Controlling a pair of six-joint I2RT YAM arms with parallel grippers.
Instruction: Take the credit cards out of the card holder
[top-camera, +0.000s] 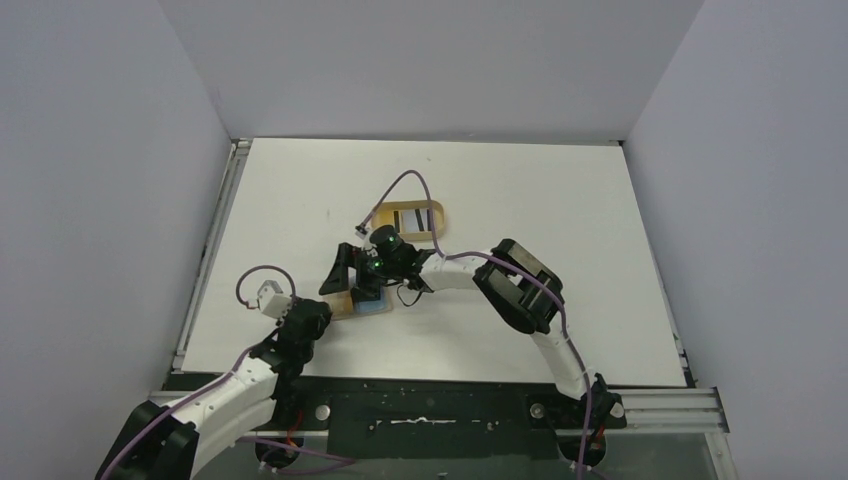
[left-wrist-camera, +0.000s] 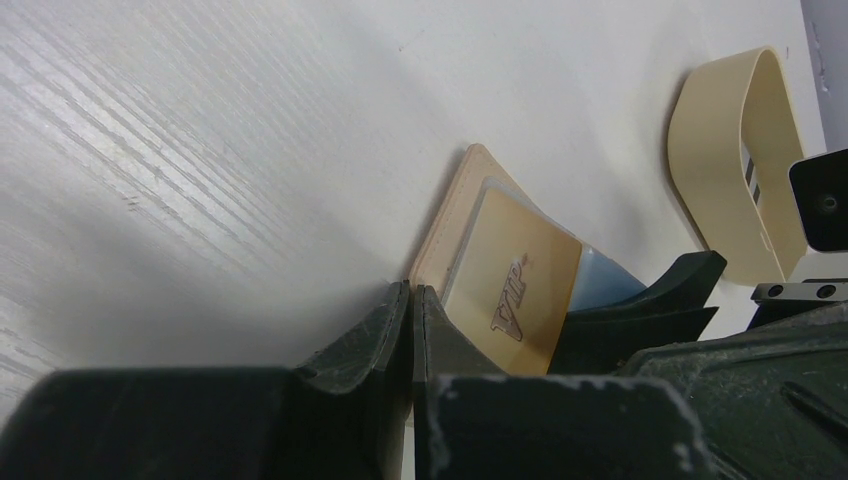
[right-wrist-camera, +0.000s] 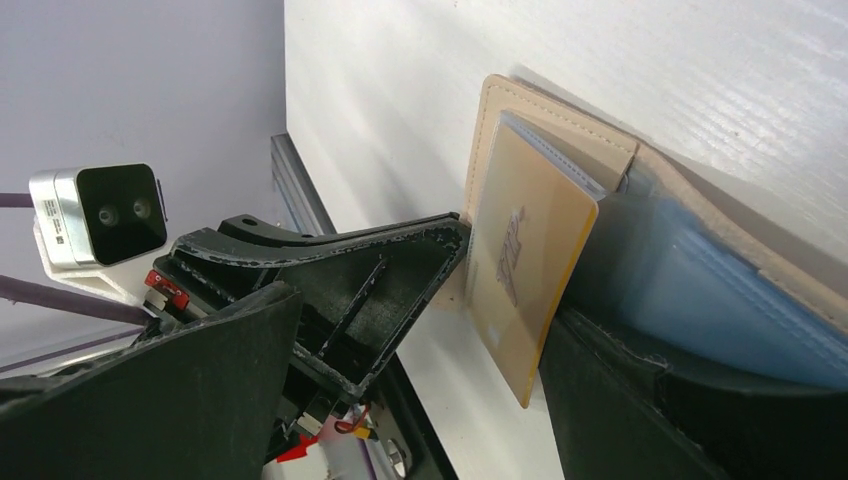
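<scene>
Left gripper (left-wrist-camera: 412, 300) fully closed, right gripper (right-wrist-camera: 505, 285) spread wide around a card.

The left fingertips pinch the left edge of the flat tan stitched folding card holder (left-wrist-camera: 450, 225), which lies open on the white table (top-camera: 560, 260). The right fingers straddle the gold plastic card printed VIP (right-wrist-camera: 520, 230), which sticks partway out of the light blue lining (right-wrist-camera: 690, 285). Can't tell whether they're squeezing it. A pale striped card (top-camera: 409, 220) lies in the tan oval rimmed tray (top-camera: 437, 212), near the holder.
</scene>
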